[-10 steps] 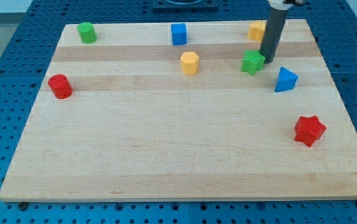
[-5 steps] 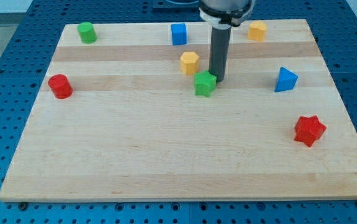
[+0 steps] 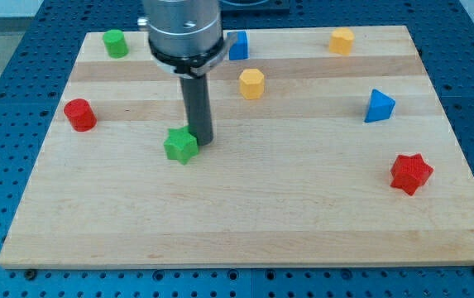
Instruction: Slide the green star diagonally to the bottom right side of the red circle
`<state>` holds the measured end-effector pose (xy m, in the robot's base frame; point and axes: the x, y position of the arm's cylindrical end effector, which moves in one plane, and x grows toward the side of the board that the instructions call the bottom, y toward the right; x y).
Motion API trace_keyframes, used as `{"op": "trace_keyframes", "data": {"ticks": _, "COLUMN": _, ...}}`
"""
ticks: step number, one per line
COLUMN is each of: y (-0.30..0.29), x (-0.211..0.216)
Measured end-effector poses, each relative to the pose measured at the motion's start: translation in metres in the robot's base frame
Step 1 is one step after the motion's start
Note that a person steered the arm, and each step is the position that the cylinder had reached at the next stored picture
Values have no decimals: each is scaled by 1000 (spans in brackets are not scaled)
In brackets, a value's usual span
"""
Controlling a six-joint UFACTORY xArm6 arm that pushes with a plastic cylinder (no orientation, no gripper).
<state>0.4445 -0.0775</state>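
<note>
The green star (image 3: 180,146) lies on the wooden board (image 3: 245,207), left of the middle. My tip (image 3: 202,140) touches the star's upper right side. The red circle (image 3: 79,114) stands near the board's left edge, up and to the left of the star, well apart from it. The rod rises from the tip to the arm's grey body at the view's top.
A green cylinder (image 3: 115,43) stands at the top left. A blue cube (image 3: 237,45) is partly behind the arm. Yellow hexagon blocks sit at the top middle (image 3: 252,84) and top right (image 3: 342,40). A blue triangle (image 3: 378,106) and a red star (image 3: 410,173) lie on the right.
My tip has moved left and down across the board, pushing the green star with it from the top right toward the red circle. The other blocks have not moved.
</note>
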Motion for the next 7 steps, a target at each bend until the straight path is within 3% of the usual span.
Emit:
{"op": "trace_keyframes", "data": {"ticks": 3, "y": -74, "x": 18}}
{"op": "trace_keyframes", "data": {"ticks": 5, "y": -80, "x": 29}}
{"op": "trace_keyframes", "data": {"ticks": 6, "y": -75, "x": 14}}
{"op": "trace_keyframes", "data": {"ticks": 7, "y": -44, "x": 12}}
